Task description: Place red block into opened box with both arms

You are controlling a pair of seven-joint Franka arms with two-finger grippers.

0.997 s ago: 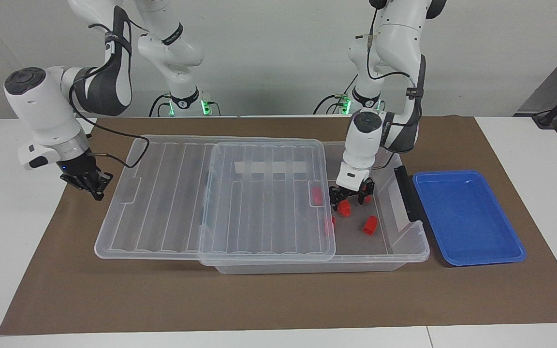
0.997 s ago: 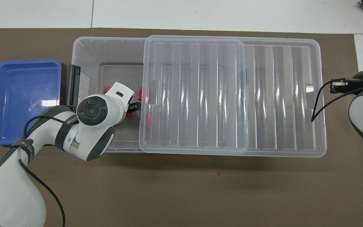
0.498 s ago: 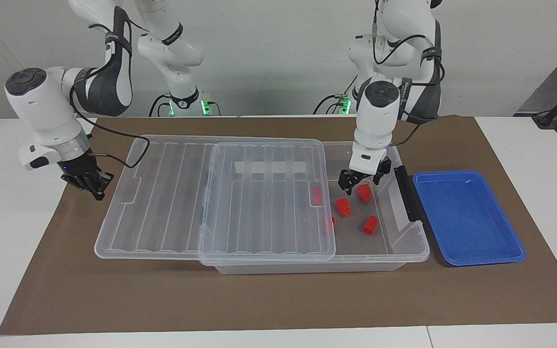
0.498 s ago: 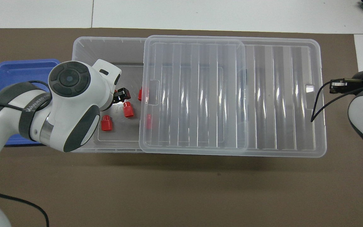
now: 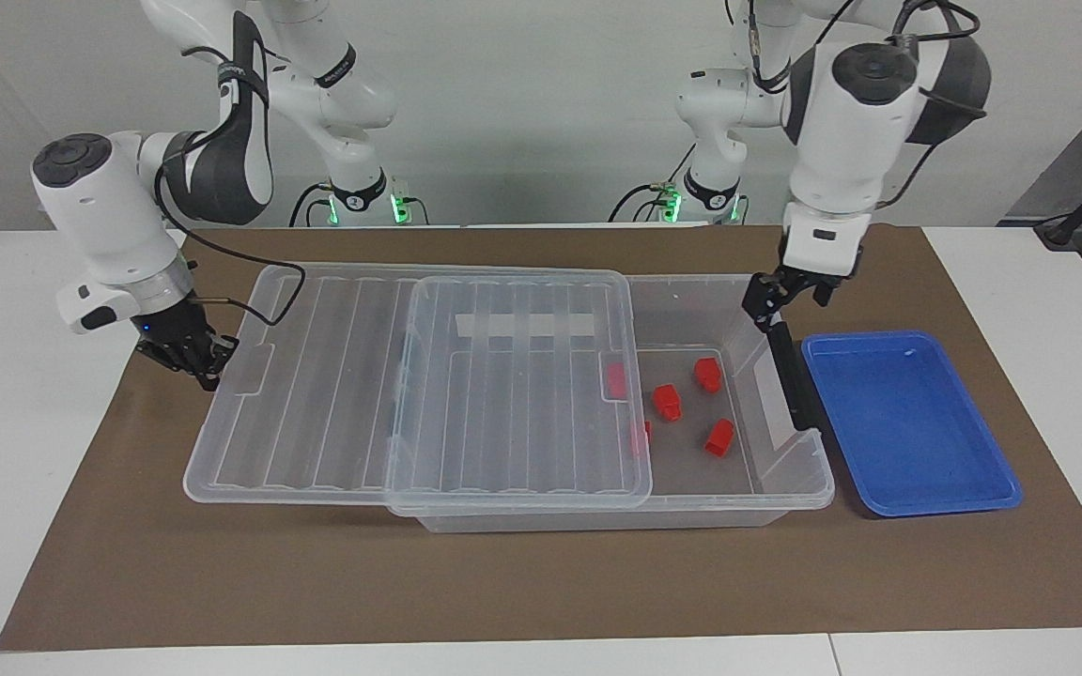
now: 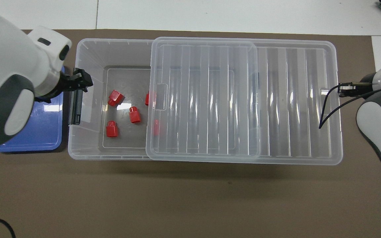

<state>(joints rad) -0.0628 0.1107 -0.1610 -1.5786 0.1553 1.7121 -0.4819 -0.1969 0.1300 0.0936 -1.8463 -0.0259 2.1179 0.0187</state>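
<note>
A: From my station both views read bright and even, lit from above; the brown mat [image 5: 522,582] shows a soft shadow along the clear box [image 5: 785,469].

B: I see small white glints repeating along the ribbed lid [image 6: 210,99], and one on the blue tray [image 6: 50,107].

A: Focus holds sharp across the table in both views. The big white arm [image 6: 8,76] near the overhead camera looks slightly soft.

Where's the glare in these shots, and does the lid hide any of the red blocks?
Overhead view: bright streaks on the lid ribs and a white patch on the blue tray; two red blocks blur under the lid's edge. Facing view: milder sheen, same two dimmed.
</note>
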